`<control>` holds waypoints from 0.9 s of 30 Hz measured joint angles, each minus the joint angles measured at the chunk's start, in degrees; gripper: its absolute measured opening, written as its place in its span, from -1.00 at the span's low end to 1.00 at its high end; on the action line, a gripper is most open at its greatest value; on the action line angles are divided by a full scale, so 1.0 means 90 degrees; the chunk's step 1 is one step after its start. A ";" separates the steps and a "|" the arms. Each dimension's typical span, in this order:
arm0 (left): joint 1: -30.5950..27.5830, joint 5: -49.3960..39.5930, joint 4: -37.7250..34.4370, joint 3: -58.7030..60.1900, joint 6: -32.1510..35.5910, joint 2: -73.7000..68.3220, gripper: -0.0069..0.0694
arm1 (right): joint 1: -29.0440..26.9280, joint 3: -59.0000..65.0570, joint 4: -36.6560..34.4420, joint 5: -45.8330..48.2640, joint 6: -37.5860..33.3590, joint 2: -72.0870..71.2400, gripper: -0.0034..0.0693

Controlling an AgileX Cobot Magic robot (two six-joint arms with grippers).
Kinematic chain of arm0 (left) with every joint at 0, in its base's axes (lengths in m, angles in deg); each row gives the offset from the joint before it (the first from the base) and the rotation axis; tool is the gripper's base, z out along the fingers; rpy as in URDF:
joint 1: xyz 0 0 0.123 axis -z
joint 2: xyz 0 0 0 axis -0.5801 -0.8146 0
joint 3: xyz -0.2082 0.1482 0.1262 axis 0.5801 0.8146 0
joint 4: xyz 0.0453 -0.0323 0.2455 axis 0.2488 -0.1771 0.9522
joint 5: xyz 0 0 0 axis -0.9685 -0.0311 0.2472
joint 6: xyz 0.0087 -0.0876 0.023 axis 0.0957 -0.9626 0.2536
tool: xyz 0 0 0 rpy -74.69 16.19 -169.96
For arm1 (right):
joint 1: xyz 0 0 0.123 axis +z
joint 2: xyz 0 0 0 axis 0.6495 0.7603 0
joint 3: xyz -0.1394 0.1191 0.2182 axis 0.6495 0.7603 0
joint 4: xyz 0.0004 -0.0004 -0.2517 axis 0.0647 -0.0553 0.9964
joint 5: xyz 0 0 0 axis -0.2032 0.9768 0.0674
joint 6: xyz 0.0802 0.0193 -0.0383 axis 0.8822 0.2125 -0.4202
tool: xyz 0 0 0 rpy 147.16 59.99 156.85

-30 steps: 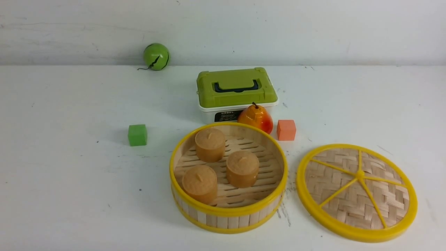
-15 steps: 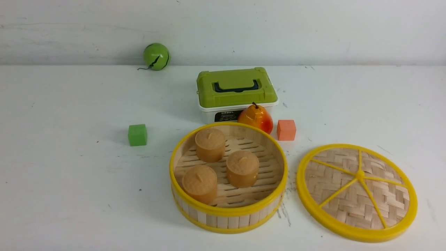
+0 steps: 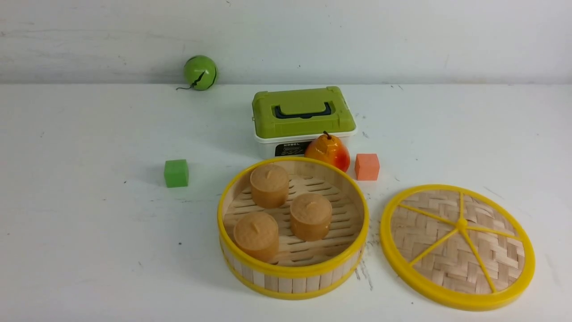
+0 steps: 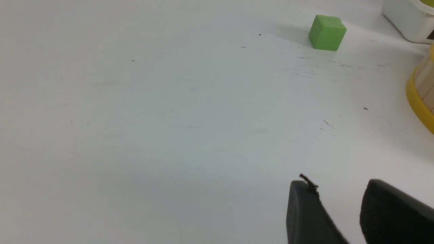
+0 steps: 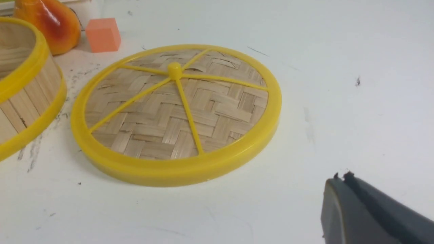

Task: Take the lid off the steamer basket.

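Observation:
The steamer basket (image 3: 292, 273) stands open at the front centre of the table with three tan buns (image 3: 310, 216) on its slatted floor. The lid (image 3: 457, 246) lies flat on the table just right of it, apart from it; it also shows in the right wrist view (image 5: 176, 112). Neither gripper shows in the front view. My left gripper (image 4: 339, 189) is open and empty over bare table, left of the basket's edge (image 4: 420, 98). My right gripper (image 5: 342, 178) is shut and empty, off the lid's rim on the side away from the basket.
A green-and-white box (image 3: 304, 118) stands behind the basket, with a pear (image 3: 329, 151) and an orange cube (image 3: 367, 167) in front of it. A green cube (image 3: 176, 173) sits to the left. A green ball (image 3: 200, 72) lies at the back wall.

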 joint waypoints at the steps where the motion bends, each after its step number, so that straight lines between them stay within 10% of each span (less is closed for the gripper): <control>1: 0.0000 0.0000 0.0000 0.0000 0.0000 0.0000 -0.19 | 0.0000 0.0000 -0.0006 0.0005 0.0000 0.0000 -0.96; 27: 0.0000 -0.0005 0.0000 0.0000 0.0000 0.0000 -0.19 | 0.0000 0.0000 -0.0011 0.0012 0.0000 0.0000 -0.91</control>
